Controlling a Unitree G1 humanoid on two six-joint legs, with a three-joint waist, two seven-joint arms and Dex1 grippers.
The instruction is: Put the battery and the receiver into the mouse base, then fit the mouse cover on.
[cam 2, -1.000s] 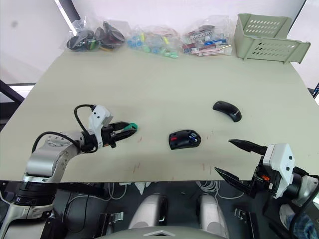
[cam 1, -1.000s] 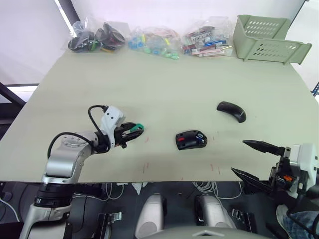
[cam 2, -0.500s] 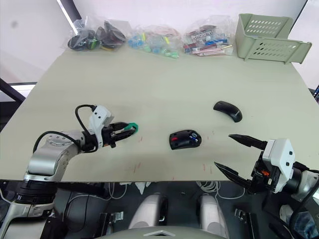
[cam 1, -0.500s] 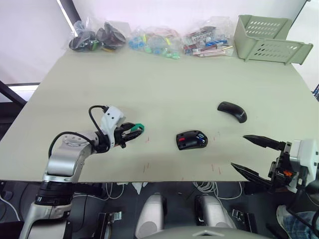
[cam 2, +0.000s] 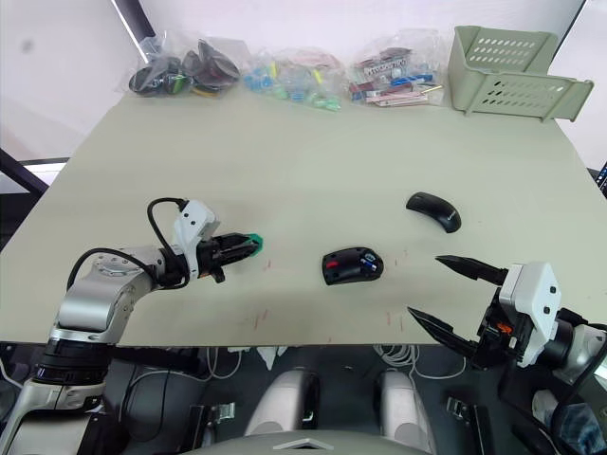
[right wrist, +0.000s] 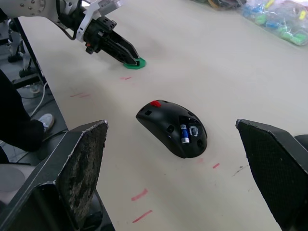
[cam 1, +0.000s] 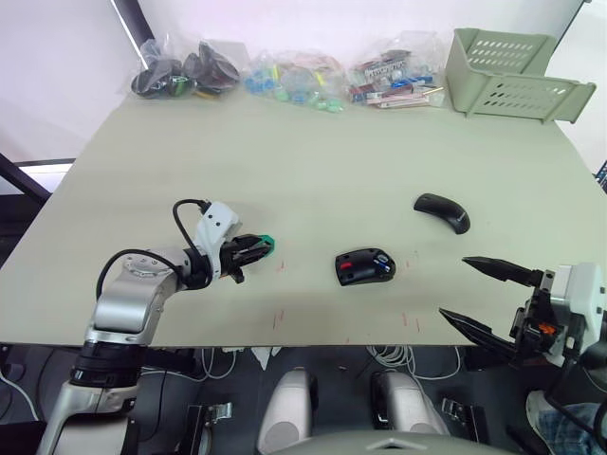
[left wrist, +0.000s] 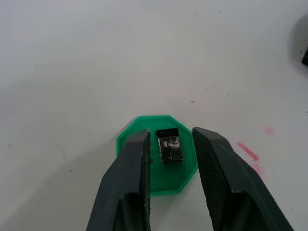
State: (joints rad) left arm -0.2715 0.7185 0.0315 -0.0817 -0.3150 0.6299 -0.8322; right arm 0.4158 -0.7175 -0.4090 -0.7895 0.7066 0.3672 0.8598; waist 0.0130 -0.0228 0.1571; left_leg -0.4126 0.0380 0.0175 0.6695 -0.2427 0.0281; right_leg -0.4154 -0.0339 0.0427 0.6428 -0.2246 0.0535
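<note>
While the right fingers (cam 2: 446, 296) stay spread, the left fingers (left wrist: 137, 159) have narrowed around the receiver (left wrist: 169, 145).

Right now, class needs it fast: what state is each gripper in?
Left gripper: nearly shut, fingers either side of the receiver on the green disc, not gripping.
Right gripper: wide open, holding nothing.

Tabletop (cam 1: 332, 161) is seen as pale beige with small red marks. Mouse base (right wrist: 172, 127) is black with a red patch; a blue battery (right wrist: 183, 134) with silver ends is seated in it. Mouse cover (cam 1: 442, 211) is glossy black. Receiver (left wrist: 169, 145) is black, on a green disc (left wrist: 157, 154). Basket (cam 1: 512, 74) is pale green.
</note>
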